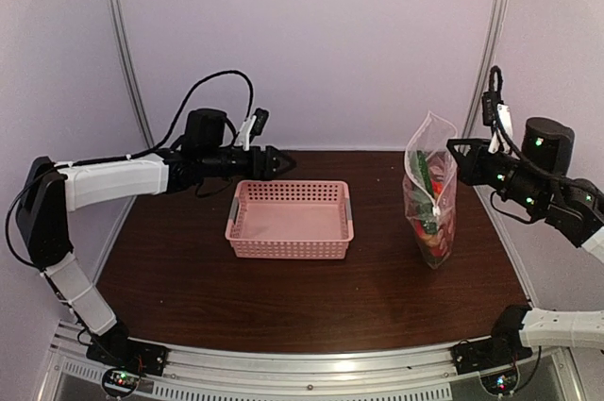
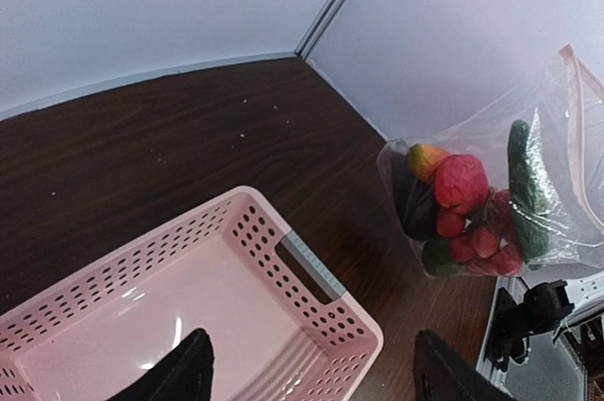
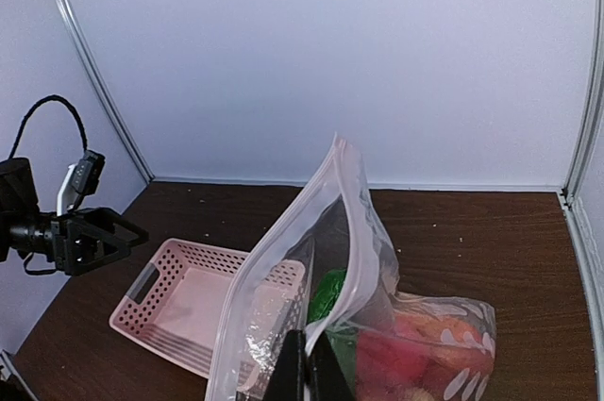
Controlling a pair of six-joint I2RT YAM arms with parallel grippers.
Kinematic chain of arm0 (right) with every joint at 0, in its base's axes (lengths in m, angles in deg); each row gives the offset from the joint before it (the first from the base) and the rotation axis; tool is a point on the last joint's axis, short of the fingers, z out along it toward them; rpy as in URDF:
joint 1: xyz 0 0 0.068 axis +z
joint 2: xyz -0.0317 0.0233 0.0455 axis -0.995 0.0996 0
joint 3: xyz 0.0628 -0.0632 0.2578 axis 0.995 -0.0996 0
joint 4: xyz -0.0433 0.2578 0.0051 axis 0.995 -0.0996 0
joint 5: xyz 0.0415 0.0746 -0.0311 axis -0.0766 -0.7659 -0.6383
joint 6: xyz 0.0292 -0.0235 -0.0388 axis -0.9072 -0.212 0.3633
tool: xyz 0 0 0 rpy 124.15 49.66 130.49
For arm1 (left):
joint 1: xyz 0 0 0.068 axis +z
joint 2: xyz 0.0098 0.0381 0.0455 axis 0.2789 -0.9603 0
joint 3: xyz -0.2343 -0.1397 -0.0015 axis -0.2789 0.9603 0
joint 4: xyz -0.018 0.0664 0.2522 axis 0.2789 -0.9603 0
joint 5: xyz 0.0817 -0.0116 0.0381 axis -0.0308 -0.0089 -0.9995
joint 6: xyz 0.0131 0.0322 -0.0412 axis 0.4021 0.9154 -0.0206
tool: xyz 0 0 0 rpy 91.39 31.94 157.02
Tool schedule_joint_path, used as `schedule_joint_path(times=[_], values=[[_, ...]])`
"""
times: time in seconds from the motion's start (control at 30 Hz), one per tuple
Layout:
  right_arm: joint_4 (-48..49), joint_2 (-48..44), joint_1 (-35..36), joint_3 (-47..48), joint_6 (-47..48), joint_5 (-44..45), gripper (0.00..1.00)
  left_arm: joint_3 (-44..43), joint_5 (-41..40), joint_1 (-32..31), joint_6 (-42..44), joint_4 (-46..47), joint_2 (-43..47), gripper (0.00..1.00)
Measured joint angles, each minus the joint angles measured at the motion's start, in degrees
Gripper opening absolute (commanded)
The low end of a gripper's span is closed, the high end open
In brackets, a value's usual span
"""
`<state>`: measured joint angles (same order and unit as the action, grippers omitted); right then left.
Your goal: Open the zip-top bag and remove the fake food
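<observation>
The clear zip-top bag [image 1: 430, 195] hangs upright at the right side of the table, its bottom near the tabletop. It also shows in the left wrist view [image 2: 528, 203] and in the right wrist view [image 3: 311, 278]. The fake food [image 1: 429, 217] sits inside it: red berries, a green cucumber, a dark eggplant [image 2: 472, 217]. My right gripper [image 1: 460, 158] is shut on the bag's upper edge; in the right wrist view my right gripper [image 3: 309, 368] pinches the zip strip. My left gripper [image 1: 280, 163] is open and empty above the back left of the pink basket; in its wrist view my left gripper [image 2: 311, 373] hangs over the basket's corner.
A pink perforated basket [image 1: 289, 220] stands mid-table, empty, also in the left wrist view [image 2: 326, 311] and the right wrist view [image 3: 160, 302]. White walls with metal posts enclose the dark wood table [image 1: 189, 278] at back and sides.
</observation>
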<state>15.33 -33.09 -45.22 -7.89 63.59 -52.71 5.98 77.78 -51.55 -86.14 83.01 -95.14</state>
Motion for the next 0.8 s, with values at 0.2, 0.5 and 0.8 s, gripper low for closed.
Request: schedule_joint_path(times=[0.2,0.5,0.8], values=[[1.9,4.2,-0.3,-1.2,3.2,4.4,0.00,0.8,-5.2,0.0,-0.5,-5.2,-3.2,0.76],[10.1,12.3,-0.4,-4.3,4.2,2.6,0.00,-0.8,-12.4,0.3,-2.4,-14.3,-10.1,0.84],[19.3,24.1,-0.5,-4.2,2.3,-5.3,0.00,0.6,-17.6,5.6,-5.6,-18.6,-10.3,0.84]])
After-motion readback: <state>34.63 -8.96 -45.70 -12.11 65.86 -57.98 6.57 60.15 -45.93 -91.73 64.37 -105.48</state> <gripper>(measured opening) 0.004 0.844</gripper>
